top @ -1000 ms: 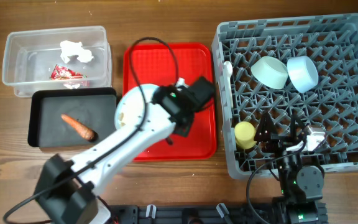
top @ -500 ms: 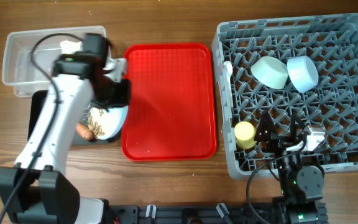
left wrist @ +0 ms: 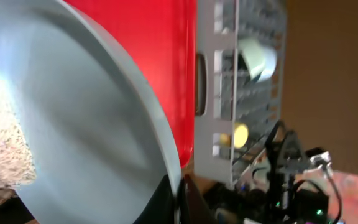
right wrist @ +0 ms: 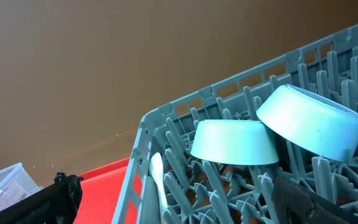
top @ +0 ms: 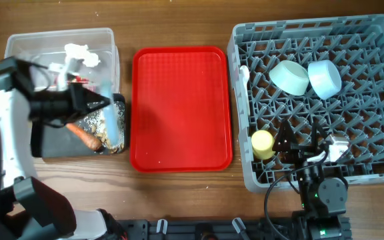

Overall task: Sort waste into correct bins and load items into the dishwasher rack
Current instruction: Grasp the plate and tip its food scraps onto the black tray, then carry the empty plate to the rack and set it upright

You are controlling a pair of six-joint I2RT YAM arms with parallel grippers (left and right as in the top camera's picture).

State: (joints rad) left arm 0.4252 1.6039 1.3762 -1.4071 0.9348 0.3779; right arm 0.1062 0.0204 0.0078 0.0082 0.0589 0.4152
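Since half a second ago the plate (top: 112, 117) has gone from near flat to up on edge, and the left arm has swung further left.

I have the left gripper (top: 101, 103) clamped on the plate rim; in the wrist view the fingers pinch the edge. Plate hangs over the right end of the black tray (top: 53, 140), just beside the red tray (top: 182, 107).

Bins: 2.
- Tub (top: 25, 60): 1 tissue (top: 79, 53), 1 wrapper (top: 77, 80).
- Black tray: 1 carrot (top: 85, 135), crumbs (top: 97, 123) spread by the plate's foot. The pale fuzzy patch in the left wrist view may be crumbs on the plate; can't tell.

Rack (top: 352, 120): 4 items.
- 1 dish (top: 290, 77) and 1 bowl (top: 325, 78), touching, far side, both tipped.
- 1 cup (top: 263, 143), near-left corner.
- 1 spoon (top: 245, 77), along the left wall.

Right gripper (top: 303, 148) sits over the rack's near half just beside the cup, fingers spread wide, holding nothing.

In the way: the left arm crosses the tub's near wall and hides part of the wrapper and the black tray's far edge. Everything sits on a wooden table (top: 179, 200).
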